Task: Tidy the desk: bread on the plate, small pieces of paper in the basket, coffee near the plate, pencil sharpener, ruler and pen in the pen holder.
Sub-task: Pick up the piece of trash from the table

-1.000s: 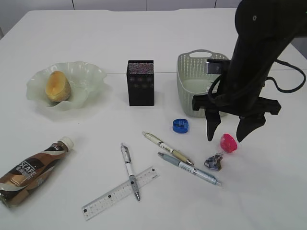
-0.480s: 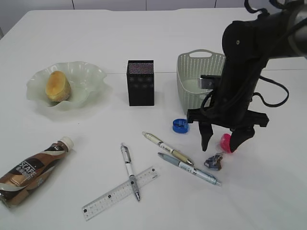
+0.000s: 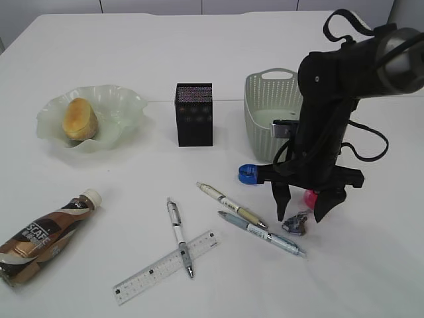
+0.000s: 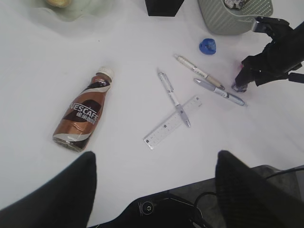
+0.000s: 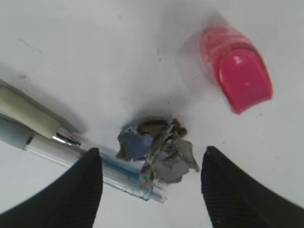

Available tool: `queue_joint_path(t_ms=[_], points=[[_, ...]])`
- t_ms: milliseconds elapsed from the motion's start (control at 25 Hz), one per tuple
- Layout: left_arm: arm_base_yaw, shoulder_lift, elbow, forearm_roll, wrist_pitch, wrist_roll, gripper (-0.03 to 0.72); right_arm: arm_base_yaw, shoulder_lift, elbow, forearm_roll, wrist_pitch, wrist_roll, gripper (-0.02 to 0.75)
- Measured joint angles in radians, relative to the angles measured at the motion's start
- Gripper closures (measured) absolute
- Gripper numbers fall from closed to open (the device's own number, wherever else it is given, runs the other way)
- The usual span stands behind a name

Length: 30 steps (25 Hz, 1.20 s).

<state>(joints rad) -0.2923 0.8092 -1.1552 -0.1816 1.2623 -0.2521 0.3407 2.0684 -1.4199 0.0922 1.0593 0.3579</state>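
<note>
Right fingers (image 5: 149, 190) spread, straddling crumpled paper scrap (image 5: 156, 147) toward surface's (image 3: 371, 278) front-right, near blue pen tip (image 5: 137, 183). Probably light, soft, crushable; pinch across middle. Left fingers (image 4: 154, 190) released, empty.

Exterior view: right arm (image 3: 324, 119) covers most of the pink sharpener (image 3: 309, 196) and part of the basket (image 3: 265, 112); the coffee (image 3: 40, 238) is clipped at the left edge. Left wrist view: plate (image 4: 71, 7), pen holder (image 4: 164, 7) and basket are cut by the top edge, left gripper fingers (image 4: 52, 199) run off the bottom, the crumpled paper by the right gripper is too small to make out. Right wrist view: only the two fingertips (image 5: 80, 190) show, both pens (image 5: 28, 118) cut at the left edge, print on the paper scrap (image 5: 156, 149) unreadable.
</note>
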Motion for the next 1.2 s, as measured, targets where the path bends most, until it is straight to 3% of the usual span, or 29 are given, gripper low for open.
queue_joint_path(t_ms=[1200], points=[[0.0, 0.0, 0.0, 0.002, 0.0, 0.0, 0.118, 0.0, 0.029, 0.0, 0.0, -0.03, 0.0, 0.259]])
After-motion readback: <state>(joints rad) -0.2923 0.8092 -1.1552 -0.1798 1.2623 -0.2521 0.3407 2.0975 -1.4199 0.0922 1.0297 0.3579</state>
